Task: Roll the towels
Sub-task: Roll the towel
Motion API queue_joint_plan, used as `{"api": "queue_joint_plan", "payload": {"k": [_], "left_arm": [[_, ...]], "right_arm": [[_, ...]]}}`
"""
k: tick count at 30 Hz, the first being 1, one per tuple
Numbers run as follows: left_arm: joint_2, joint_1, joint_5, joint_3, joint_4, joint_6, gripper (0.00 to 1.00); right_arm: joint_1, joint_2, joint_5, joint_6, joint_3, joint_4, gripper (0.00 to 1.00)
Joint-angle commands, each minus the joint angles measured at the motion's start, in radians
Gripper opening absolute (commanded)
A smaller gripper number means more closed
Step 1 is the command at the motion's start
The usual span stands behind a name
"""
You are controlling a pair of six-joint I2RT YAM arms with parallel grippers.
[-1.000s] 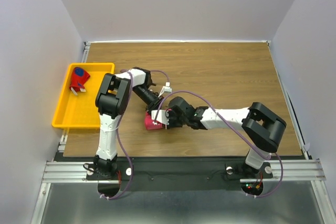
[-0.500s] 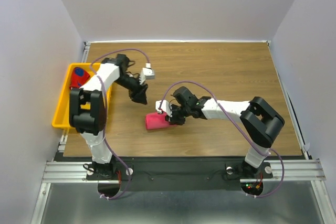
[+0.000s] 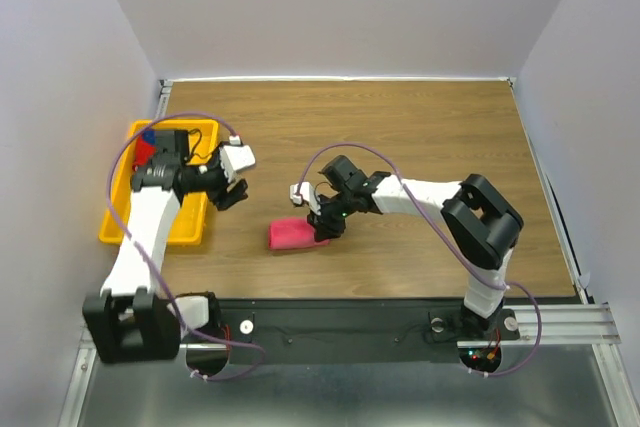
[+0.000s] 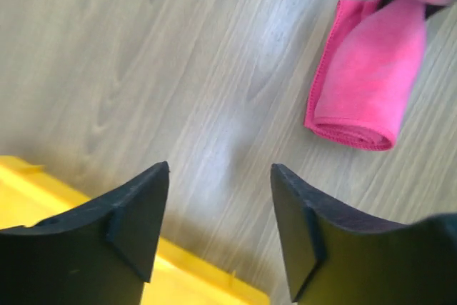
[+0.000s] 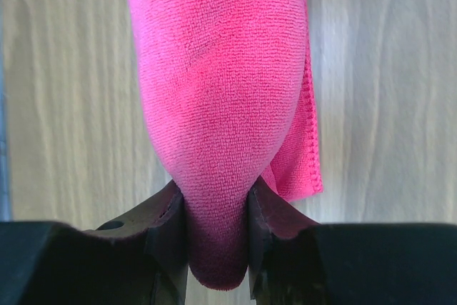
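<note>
The rolled pink towel (image 3: 288,236) lies on the wooden table (image 3: 420,137), near the front middle, with its long axis going left to right. The right gripper (image 3: 324,224) clamps its right end. The left gripper (image 3: 232,193) is spread and empty, beside the yellow tray (image 3: 120,217). Plain white walls (image 3: 330,7) stand around.

Rolled pink towel (image 5: 221,105) lies lengthwise on wooden desk (image 5: 385,105), near end pinched between fingers (image 5: 168,223) of right gripper (image 5: 217,205); loose hemmed flap sticks out along its right side.
</note>
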Motion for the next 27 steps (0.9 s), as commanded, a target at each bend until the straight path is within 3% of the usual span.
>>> {"api": "queue_joint_plan", "payload": {"k": [1, 3, 4, 5, 7, 12, 16, 20, 27], "left_arm": [[-0.195, -0.046, -0.103, -0.119, 0.076, 0.072, 0.75], [-0.289, -0.147, -0.159, -0.198, 0.058, 0.134, 0.77], [-0.317, -0.176, -0.188, -0.225, 0.058, 0.145, 0.81], [-0.37, -0.24, -0.247, -0.285, 0.067, 0.153, 0.93], [-0.416, -0.288, -0.294, -0.342, 0.075, 0.191, 0.99], [-0.479, -0.425, -0.366, -0.448, 0.157, 0.187, 0.99], [-0.449, -0.622, -0.465, -0.474, 0.283, 0.098, 0.99], [-0.386, -0.747, -0.516, -0.486, 0.374, 0.087, 0.99], [-0.263, -0.862, -0.477, -0.485, 0.389, 0.087, 0.99]], "right_arm": [[-0.016, 0.157, -0.14, 0.047, 0.017, -0.233, 0.01], [-0.031, 0.194, -0.18, 0.05, 0.051, -0.262, 0.01], [-0.039, 0.21, -0.217, 0.058, 0.061, -0.27, 0.01], [-0.056, 0.24, -0.235, 0.063, 0.08, -0.276, 0.01], [-0.073, 0.269, -0.292, 0.073, 0.103, -0.297, 0.0], [-0.117, 0.351, -0.366, 0.086, 0.15, -0.323, 0.0], [-0.13, 0.389, -0.42, 0.086, 0.186, -0.353, 0.01], [-0.143, 0.435, -0.447, 0.074, 0.216, -0.386, 0.01], [-0.169, 0.484, -0.504, 0.073, 0.259, -0.42, 0.01]]}}
